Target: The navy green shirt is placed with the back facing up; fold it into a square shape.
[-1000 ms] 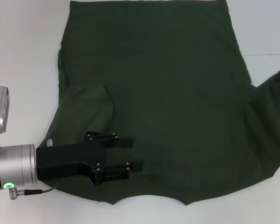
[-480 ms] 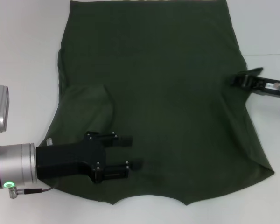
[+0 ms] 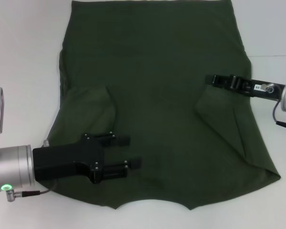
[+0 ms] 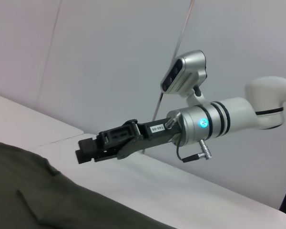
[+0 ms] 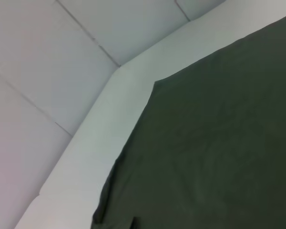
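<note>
The black left gripper (image 3: 133, 151) hovers over the near left part of the shirt, its 2 fingers (image 3: 120, 140) spread apart and holding nothing. The black right gripper (image 3: 210, 79) reaches in from the right over the garment's right side; whether it is pinching cloth cannot be told. The large dark olive-green short-sleeved shirt of soft matte fabric (image 3: 162, 100) lies spread on the white table (image 3: 24, 57), its left sleeve (image 3: 88, 107) folded inward onto the body and its right sleeve (image 3: 229, 119) drawn in over the body beneath the right gripper.
</note>
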